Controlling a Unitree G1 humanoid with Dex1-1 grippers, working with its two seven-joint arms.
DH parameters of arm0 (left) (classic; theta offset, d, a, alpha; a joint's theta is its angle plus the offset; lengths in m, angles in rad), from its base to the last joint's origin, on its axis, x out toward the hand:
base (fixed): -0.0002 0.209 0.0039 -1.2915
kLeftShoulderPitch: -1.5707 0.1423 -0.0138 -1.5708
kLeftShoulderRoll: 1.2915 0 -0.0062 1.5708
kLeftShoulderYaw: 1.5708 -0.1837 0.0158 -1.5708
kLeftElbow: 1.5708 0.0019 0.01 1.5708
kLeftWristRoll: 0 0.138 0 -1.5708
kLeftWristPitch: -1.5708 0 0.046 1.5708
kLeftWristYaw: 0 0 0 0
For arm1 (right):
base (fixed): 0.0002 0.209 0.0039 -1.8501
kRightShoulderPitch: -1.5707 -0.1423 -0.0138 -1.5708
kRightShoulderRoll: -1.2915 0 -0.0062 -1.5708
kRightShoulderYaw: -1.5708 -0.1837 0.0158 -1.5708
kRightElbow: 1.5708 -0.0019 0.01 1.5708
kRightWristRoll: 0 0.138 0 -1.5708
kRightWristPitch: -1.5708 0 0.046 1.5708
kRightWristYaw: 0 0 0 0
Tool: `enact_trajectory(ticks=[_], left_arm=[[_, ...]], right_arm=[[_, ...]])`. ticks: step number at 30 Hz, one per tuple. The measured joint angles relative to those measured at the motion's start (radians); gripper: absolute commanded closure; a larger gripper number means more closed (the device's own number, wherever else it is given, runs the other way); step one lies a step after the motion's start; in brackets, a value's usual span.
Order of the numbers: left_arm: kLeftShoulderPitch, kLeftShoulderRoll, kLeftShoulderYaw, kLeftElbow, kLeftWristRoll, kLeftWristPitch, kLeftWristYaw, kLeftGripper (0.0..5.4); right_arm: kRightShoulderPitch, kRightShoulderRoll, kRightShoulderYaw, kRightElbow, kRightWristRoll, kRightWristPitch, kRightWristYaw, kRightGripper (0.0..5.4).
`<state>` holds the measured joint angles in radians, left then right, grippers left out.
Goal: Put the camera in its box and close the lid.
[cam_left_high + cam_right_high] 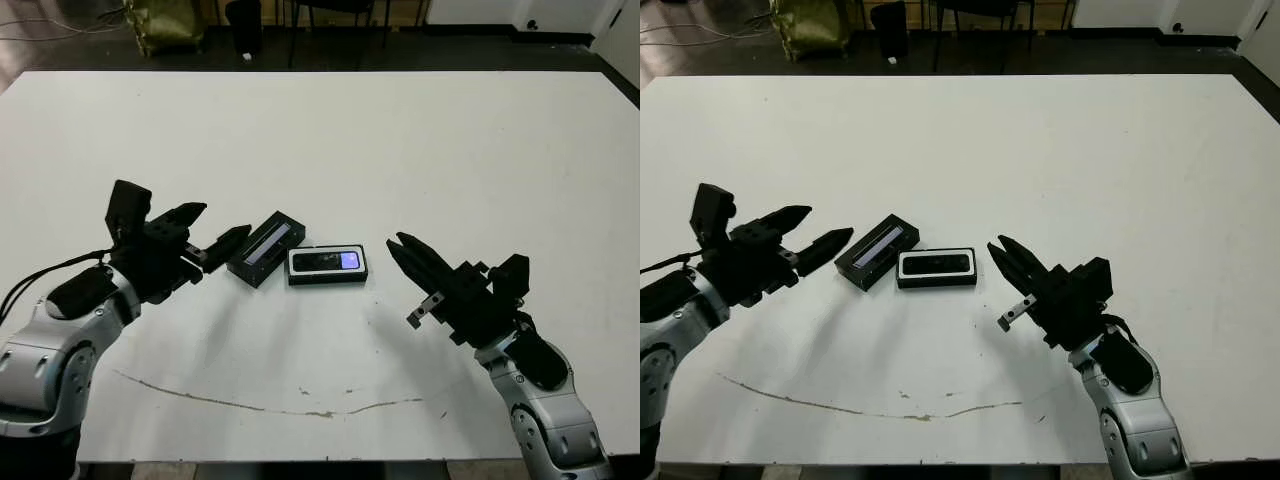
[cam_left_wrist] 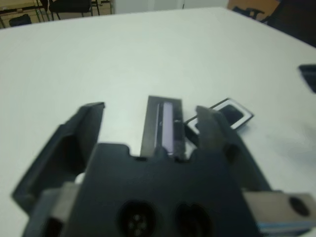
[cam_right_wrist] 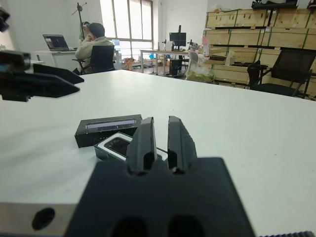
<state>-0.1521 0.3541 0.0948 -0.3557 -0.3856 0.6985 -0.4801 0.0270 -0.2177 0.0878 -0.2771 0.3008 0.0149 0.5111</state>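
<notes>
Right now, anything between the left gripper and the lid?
Nothing visible. The left gripper is open, its fingertips just short of the lid, with only bare table between them. The box lies beyond the lid.

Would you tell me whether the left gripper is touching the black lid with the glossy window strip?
Apart. In the right eye view, white table shows between the open left gripper and the lid; it grasps nothing.

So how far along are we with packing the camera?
Done: the camera lies in the white-lined box. In hand: nothing is gripped; the left pincer is open right by the lid, and the right pincer, nearly shut, holds nothing beside the box. Left: the lid rests on the table against the box's corner and must still be placed on the box.
</notes>
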Motion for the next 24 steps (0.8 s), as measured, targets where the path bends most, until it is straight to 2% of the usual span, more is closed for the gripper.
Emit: enact_trajectory(ticks=[2,9,24], left_arm=[[0.001,0.000,-0.009,0.024,-0.001,-0.004,0.000,0.01],[0.000,0.005,-0.060,0.091,0.043,-0.072,-0.004,0.01],[-0.004,0.005,-0.101,0.202,0.051,-0.145,-0.069,0.01]], right_arm=[[0.000,0.000,0.000,0.003,0.000,-0.010,0.001,5.40],[0.001,0.000,0.007,0.003,-0.001,-0.011,0.001,5.40],[0.002,0.000,0.012,0.005,-0.014,-0.015,-0.003,5.40]])
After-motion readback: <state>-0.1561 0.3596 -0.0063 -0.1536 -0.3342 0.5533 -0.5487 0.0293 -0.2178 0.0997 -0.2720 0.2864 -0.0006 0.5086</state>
